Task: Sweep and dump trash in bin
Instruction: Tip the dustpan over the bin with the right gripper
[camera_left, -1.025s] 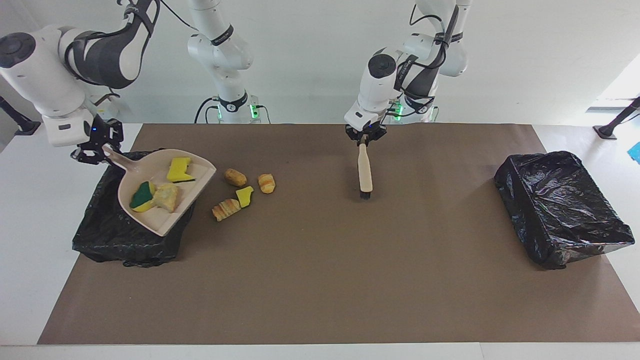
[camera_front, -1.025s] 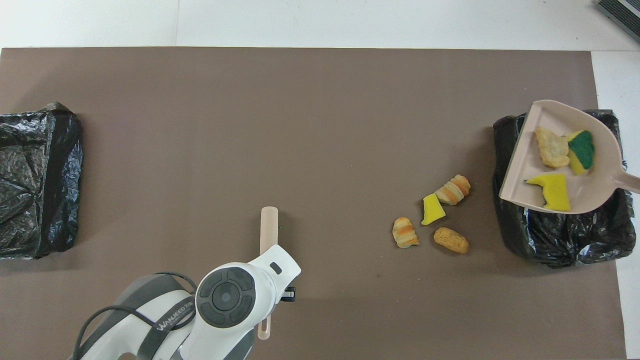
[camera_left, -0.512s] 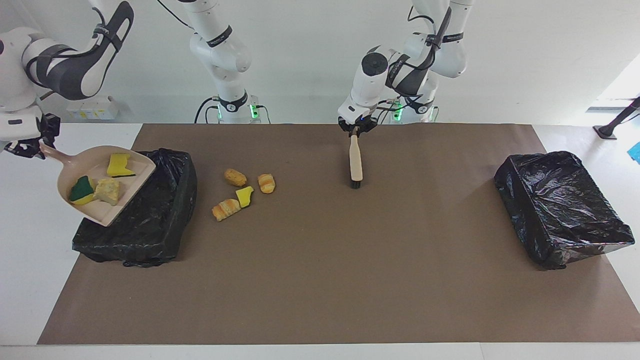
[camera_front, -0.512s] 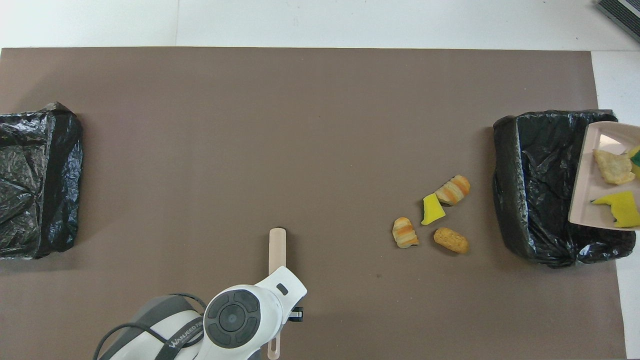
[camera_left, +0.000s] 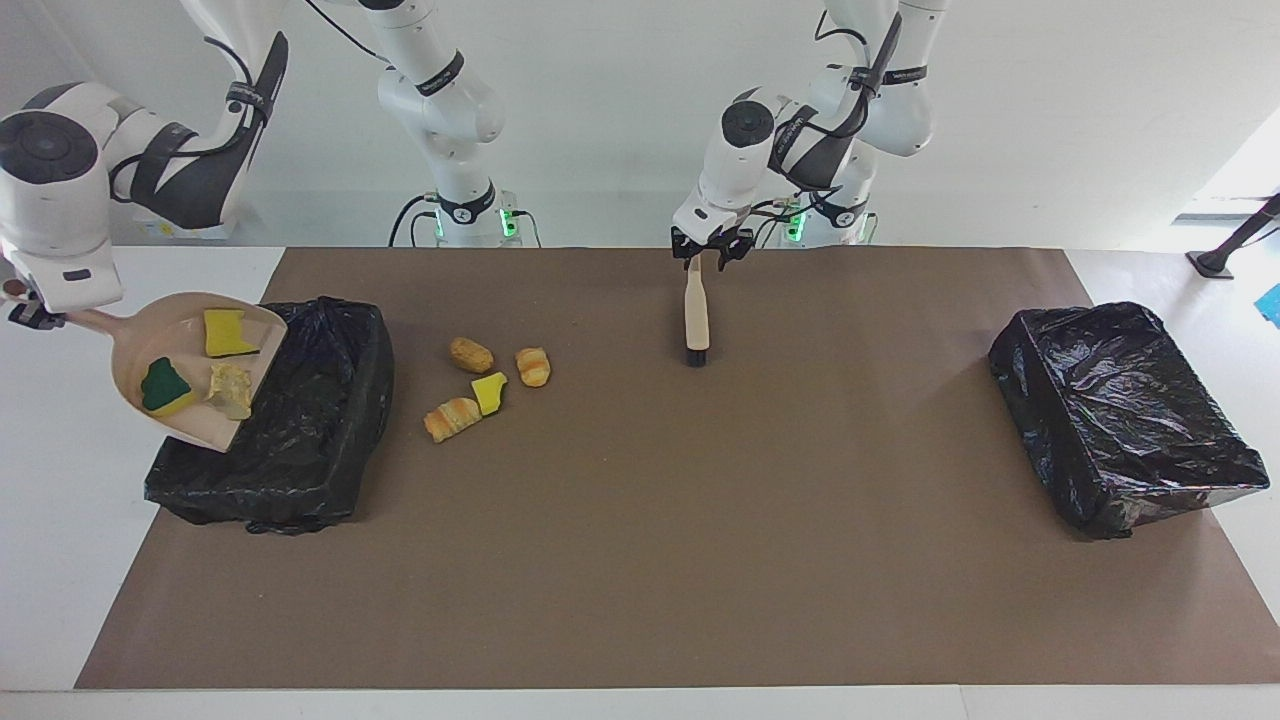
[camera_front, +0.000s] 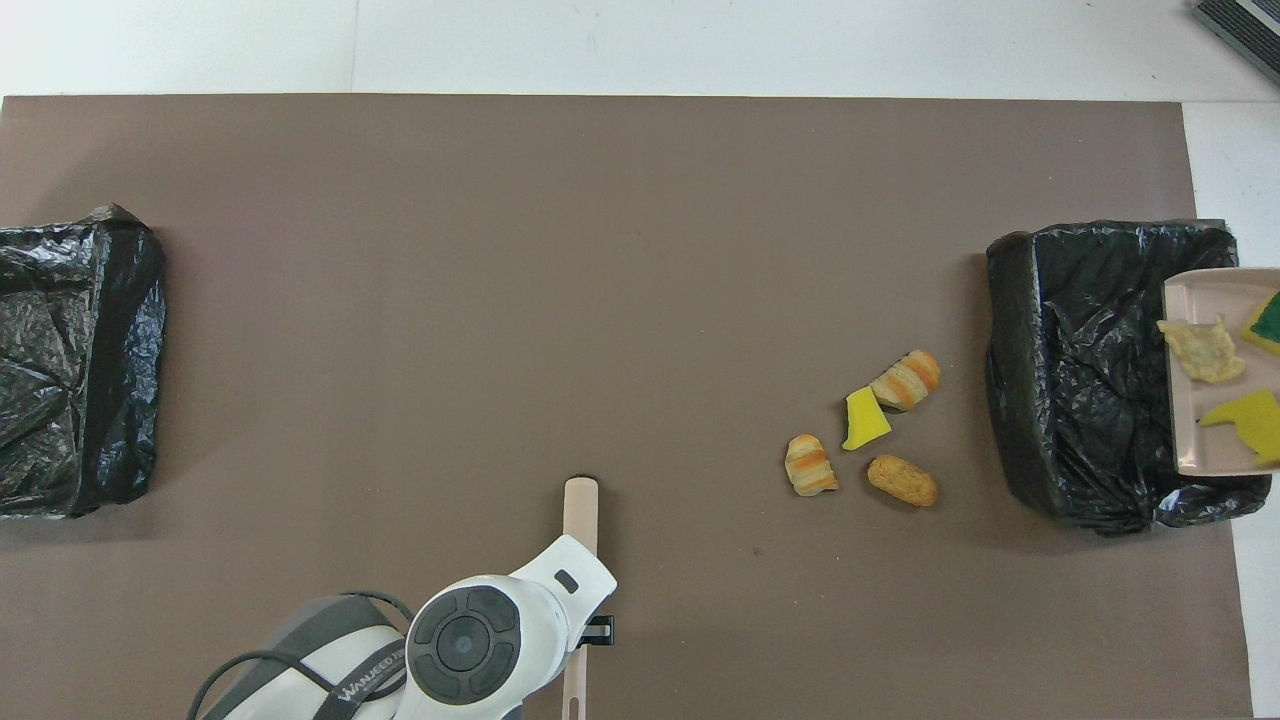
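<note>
- The right gripper (camera_left: 30, 312) grasps the handle of the beige dustpan (camera_left: 160, 400) and holds it in the air, tilted, over the outer edge of the black-lined bin (camera_left: 300, 440) at the right arm's end of the table.
- Three pieces of trash lie in the dustpan: a yellow sponge chunk (camera_left: 228, 333), a green-topped sponge chunk (camera_left: 165, 386) and a pale crinkled chip (camera_left: 232, 388). The chip sits nearest the pan's open lip, above the bin liner.
- Four more scraps lie on the brown mat (camera_left: 640, 560), beside the bin toward the table's middle: a brown bread piece (camera_left: 470, 354), a striped croissant-like piece (camera_left: 533, 366), a yellow sponge scrap (camera_left: 489, 392) and a second striped piece (camera_left: 452, 418). They cluster close together; the yellow scrap touches the second striped piece.
- The left gripper (camera_left: 708, 255) is at the handle of the brush (camera_left: 696, 322), near the mat's edge closest to the robots; whether its fingers grip the handle or have let go, I cannot tell.
- The brush lies nearly flat, its dark bristles (camera_left: 696, 356) on the mat, well apart from the scraps.
- In the overhead view the left arm's wrist (camera_front: 470, 640) covers much of the brush handle.
- A second black-lined bin (camera_left: 1125, 415) sits at the left arm's end of the table, well apart from everything else.
</note>
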